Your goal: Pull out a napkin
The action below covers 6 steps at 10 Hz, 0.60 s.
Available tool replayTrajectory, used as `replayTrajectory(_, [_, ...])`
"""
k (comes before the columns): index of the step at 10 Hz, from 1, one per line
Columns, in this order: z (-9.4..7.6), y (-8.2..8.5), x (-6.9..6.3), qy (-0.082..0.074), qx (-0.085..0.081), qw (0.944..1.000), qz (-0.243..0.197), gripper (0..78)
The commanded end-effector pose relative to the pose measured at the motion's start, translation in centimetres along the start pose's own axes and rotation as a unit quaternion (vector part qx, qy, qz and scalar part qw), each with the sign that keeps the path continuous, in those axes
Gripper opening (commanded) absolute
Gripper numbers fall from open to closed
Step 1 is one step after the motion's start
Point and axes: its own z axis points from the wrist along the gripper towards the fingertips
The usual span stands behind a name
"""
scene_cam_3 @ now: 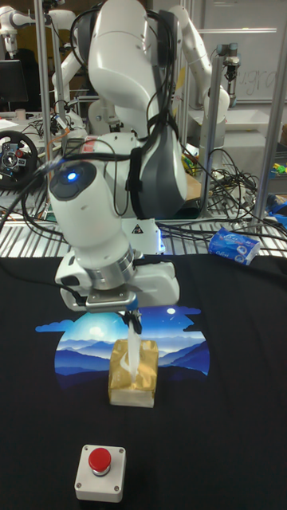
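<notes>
A tan tissue box (133, 376) stands on the black table cloth, on a blue mountain picture (133, 349). A white napkin (134, 347) rises from the slot in the box top as a narrow strip. My gripper (133, 319) hangs straight above the box with its dark fingertips pinched on the top end of that strip. The napkin's lower end is still in the box. The white arm and wrist fill the view above the gripper.
A grey box with a red push button (100, 470) sits near the front edge. A blue tissue packet (234, 245) lies at the back right on the metal rack. Cables, a steering wheel (16, 158) and another robot arm crowd the background.
</notes>
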Motion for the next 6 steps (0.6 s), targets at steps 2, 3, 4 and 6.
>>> replayTrajectory(2, [-1.4, -0.1, 0.3, -0.006, 0.016, 0.9999, -0.001, 1.1])
replayTrajectory(3, [-1.7, -0.2, 0.4, -0.008, 0.021, 0.9997, -0.001, 1.1])
replayTrajectory(4, [-2.0, -0.2, 0.5, -0.009, 0.025, 0.9997, -0.001, 1.1])
replayTrajectory(6, [-2.4, -0.3, 0.7, -0.019, 0.037, 0.9992, 0.000, 1.1])
